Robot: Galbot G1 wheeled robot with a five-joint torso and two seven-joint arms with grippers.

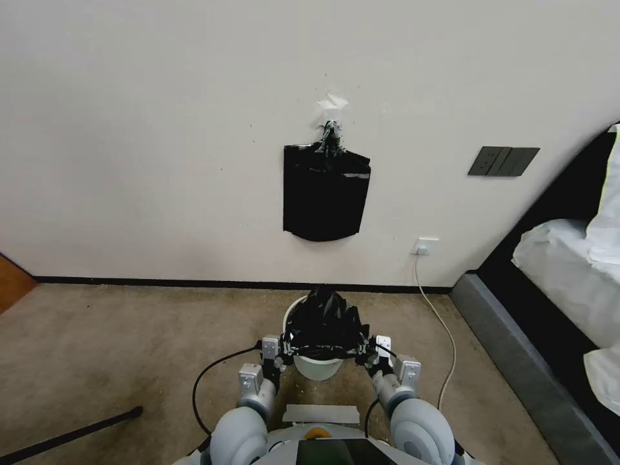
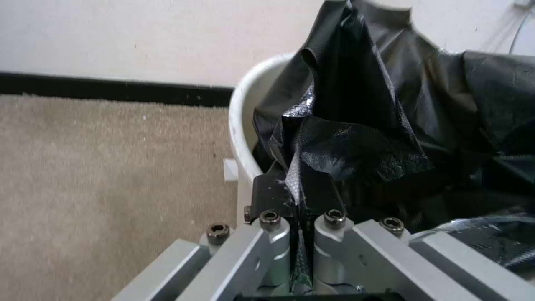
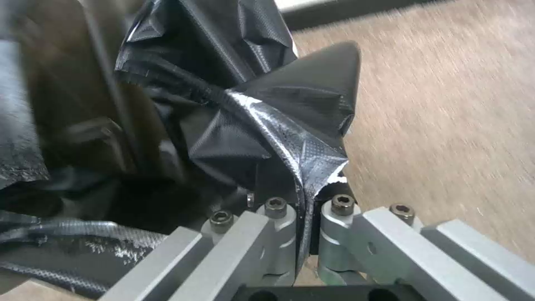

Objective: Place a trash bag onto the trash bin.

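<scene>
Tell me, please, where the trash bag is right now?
In the head view, the trash bag sits over the trash bin, centred before the wall, pinched by left gripper and right gripper.

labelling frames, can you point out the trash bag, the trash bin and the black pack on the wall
trash bag (image 1: 324, 323), head view: on its crumpled film, bunched over the bin.
trash bin (image 2: 240, 104), left wrist view: on its cream-white rim beside the bag.
black pack (image 1: 325, 194), head view: on its flat front, hanging on the wall.

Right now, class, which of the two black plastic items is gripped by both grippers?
The crumpled glossy black trash bag over the cream-white trash bin, pinched by left gripper and right gripper; the flat black pack hangs on the wall.
</scene>
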